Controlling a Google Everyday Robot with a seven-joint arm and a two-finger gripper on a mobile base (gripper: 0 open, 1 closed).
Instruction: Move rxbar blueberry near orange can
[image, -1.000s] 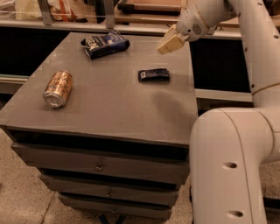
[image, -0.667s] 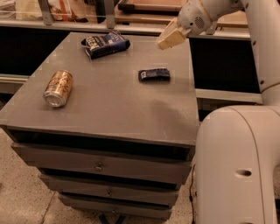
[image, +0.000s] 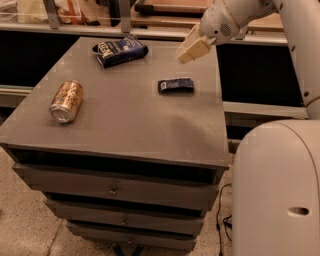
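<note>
Gripper (image: 192, 47) hangs over back right of drawer cabinet (image: 125, 125), just beyond rxbar blueberry (image: 175, 85). Arm (image: 295, 30) only partly visible to me, cut by top and right edges. Robot body (image: 275, 190) cut by right and bottom edges. Rxbar blueberry markings too small to read. Orange can (image: 66, 101) pattern: no text I can make out. Blue bag (image: 120, 50) lettering unreadable. Clutter behind cabinet (image: 75, 10) cut by top edge, unidentifiable. Cable (image: 220, 220) ends: can't trace.
</note>
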